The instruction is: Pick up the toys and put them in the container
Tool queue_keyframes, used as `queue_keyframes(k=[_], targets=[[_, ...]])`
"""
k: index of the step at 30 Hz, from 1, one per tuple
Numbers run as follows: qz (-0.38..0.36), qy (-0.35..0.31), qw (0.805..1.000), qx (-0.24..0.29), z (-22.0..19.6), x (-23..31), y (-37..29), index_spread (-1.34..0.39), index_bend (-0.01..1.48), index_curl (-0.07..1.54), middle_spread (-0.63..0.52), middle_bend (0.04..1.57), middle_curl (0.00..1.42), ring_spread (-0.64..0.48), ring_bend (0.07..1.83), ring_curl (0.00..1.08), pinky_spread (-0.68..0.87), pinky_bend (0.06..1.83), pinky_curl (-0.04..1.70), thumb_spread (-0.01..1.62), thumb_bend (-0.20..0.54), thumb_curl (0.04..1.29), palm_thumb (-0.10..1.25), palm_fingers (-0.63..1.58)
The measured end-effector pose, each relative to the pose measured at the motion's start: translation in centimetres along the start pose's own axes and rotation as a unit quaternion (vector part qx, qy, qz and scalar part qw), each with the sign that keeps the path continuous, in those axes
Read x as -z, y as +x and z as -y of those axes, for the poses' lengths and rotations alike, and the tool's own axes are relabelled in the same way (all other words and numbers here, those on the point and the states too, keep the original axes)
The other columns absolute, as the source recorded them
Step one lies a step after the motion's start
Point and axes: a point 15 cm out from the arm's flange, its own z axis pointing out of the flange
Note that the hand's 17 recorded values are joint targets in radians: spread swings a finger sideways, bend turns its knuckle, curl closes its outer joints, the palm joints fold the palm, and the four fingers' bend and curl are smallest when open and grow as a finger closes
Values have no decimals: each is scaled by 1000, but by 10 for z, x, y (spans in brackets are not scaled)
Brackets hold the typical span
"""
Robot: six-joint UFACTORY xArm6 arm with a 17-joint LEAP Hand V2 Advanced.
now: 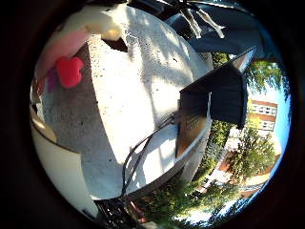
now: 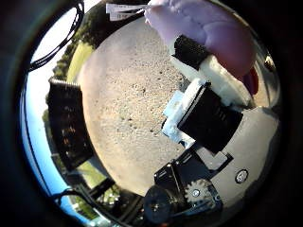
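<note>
1. One purple plush toy (image 2: 208, 33) lies against the palm of the hand (image 2: 208, 118), with a white and black finger (image 2: 208, 75) across it, seemingly curled round it.
2. Below it spreads a speckled stone table (image 1: 143, 95).
3. One black container (image 1: 224, 95) sits at the table's edge, well apart from the toy, with nothing standing between them.
4. The little finger side view alone shows a red heart-shaped piece (image 1: 69, 71) beside the toy's pale body, and beyond the table trees (image 1: 257, 152) and a brick building (image 1: 262, 114).
5. The thumb side view alone shows the hand's geared parts (image 2: 196, 193) and a strip of grass (image 2: 80, 56).
</note>
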Motion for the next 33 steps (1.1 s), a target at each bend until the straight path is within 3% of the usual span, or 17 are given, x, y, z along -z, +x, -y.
queue_keyframes(k=[2, 7, 13, 20, 26, 33], targets=[[-4, -6, 1000, 15, -2, 1, 0, -356, 315, 279, -57, 916, 622, 125, 1150, 582, 439, 990, 566, 1089, 6, 426, 803, 1101], [1, -37, 999, 33, -19, 8, 7, -504, 390, 291, -107, 1085, 740, 35, 1285, 671, 392, 1117, 679, 1055, 49, 508, 978, 1063], [0, -32, 999, 35, -23, 86, 40, -683, 527, 350, -141, 1210, 855, -40, 1364, 743, 324, 1255, 827, 1063, 38, 597, 1028, 967], [77, -67, 993, 62, -47, 168, -5, -825, 661, 450, -160, 1278, 930, -78, 1428, 786, 273, 1331, 936, 1065, 3, 665, 1030, 870], [124, -92, 983, 97, -88, 278, -37, -922, 739, 576, -169, 1338, 980, -98, 1496, 819, 235, 1381, 1014, 1077, -14, 718, 1002, 783], [141, -85, 982, 90, -104, 280, -35, -968, 768, 748, -168, 1363, 997, -96, 1561, 834, 208, 1358, 1082, 1116, -42, 717, 851, 616]])
